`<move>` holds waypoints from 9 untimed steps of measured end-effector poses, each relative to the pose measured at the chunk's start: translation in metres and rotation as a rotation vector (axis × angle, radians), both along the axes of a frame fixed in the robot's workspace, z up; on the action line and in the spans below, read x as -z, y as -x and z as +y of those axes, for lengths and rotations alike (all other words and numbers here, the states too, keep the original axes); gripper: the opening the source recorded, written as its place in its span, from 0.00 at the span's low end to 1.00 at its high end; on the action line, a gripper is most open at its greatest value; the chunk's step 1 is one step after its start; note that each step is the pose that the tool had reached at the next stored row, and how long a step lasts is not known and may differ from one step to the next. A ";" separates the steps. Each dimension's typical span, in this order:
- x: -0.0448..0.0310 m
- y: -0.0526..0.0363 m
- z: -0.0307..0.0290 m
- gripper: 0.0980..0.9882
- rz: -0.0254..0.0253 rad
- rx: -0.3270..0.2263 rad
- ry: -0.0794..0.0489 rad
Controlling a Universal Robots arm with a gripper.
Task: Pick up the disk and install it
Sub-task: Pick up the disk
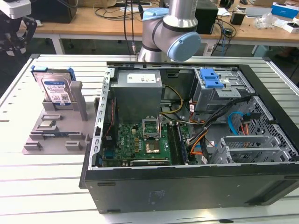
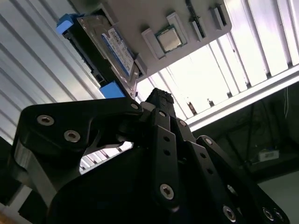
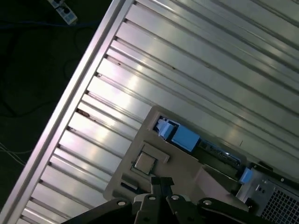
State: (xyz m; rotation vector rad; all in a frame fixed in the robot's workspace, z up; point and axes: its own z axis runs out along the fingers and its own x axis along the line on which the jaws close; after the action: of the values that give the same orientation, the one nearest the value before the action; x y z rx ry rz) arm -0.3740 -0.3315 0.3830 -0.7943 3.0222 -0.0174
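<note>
Open computer case [image 1: 196, 186]: one, centre and right of the exterior view.
Grey fixture [image 1: 58, 136]: one, left of the case.
The disk [image 1: 56, 91]: one, standing on edge in the fixture's slot, upper left of the exterior view, not yet lifted. In the first wrist view its blue top edge runs from centre toward lower right, beyond the fingertips.
Gripper [image 3: 161, 181]: one, bottom centre of the first wrist view, fingers drawn together with nothing between them.
Processor chip [image 3: 145, 162]: one, on the fixture, near the tips.

The disk [image 1: 55, 89] — silver, blue-framed — stands on edge, slotted in grey holder [image 1: 56, 133].
</note>
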 end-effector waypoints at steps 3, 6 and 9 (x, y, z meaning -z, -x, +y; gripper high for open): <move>0.0000 0.0000 0.0000 0.01 0.0000 -0.057 0.000; 0.0000 0.0000 0.0000 0.01 0.0000 -0.120 0.000; 0.0000 0.0000 0.0000 0.01 0.0000 -0.195 0.000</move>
State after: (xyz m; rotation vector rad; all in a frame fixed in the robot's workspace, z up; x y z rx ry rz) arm -0.3740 -0.3315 0.3830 -1.0840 2.9298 -0.0148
